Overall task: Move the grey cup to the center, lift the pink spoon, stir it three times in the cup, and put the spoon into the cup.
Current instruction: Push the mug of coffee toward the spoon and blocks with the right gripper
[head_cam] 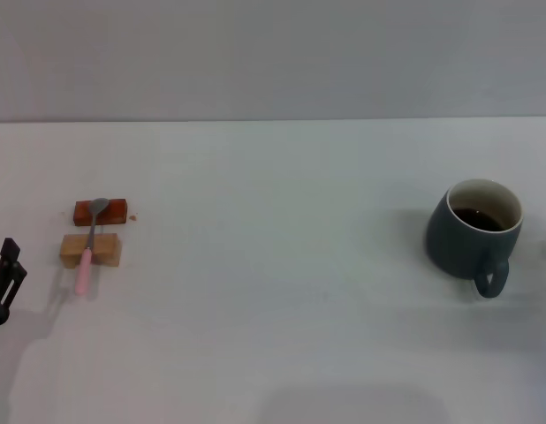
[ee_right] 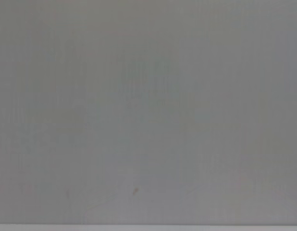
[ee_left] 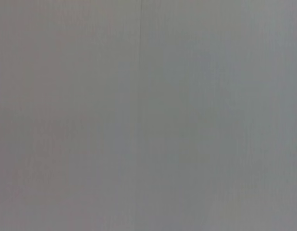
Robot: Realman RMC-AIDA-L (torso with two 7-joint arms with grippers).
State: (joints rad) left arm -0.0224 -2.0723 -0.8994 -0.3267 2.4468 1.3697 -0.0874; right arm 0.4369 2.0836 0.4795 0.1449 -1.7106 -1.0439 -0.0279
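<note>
The grey cup [head_cam: 474, 231] stands upright at the right of the white table, its loop handle toward the front and dark liquid inside. The pink spoon [head_cam: 87, 248] lies at the left, its metal bowl on a reddish-brown block [head_cam: 101, 212] and its neck across a light wooden block [head_cam: 90, 250], the pink handle pointing toward the front. My left gripper [head_cam: 5, 281] shows at the far left edge, a little to the left of the spoon and nearer the front. My right gripper is out of view. Both wrist views show only blank grey surface.
The white table [head_cam: 273, 309] runs back to a grey wall. Bare tabletop lies between the spoon's blocks and the cup.
</note>
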